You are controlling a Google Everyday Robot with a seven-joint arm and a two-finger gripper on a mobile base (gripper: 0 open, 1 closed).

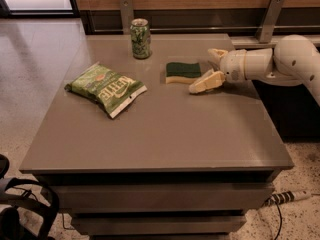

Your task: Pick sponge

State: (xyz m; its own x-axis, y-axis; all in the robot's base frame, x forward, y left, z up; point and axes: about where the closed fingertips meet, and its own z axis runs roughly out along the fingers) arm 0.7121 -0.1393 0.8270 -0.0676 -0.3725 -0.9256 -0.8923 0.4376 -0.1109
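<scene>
**Counter inventory: claw open at the sponge**

1. Claw [202,70]: cream, two fingers, on a white arm [295,59] that reaches in low over the far corner of the counter [165,134]. State: spread wide, holding nothing. The near finger [206,82] lies low by the counter surface; whether it touches cannot be told. The far finger [216,54] sits further back, near the counter's rear edge.

2. Sponge [182,71]: dark green scouring top over pale yellow foam, lying flat on the counter. Place: straight ahead of the claw's opening, its end nearest the arm at the mouth between the two fingers. The tip of the near finger is just beside its front corner. Contact cannot be told.

3. Can [140,38]: green, upright. Place: beyond the sponge from the claw, towards the counter's rear edge, well apart from the fingers.

4. Chip bag [106,88]: green, lying flat at an angle. Place: furthest from the claw of the three items, past the sponge and nearer the front than the can.

5. Counter: grey top, drawer fronts below.

6. Power strip [286,197]: on the speckled floor, below the arm's side of the counter, with a cable trailing from it.
</scene>
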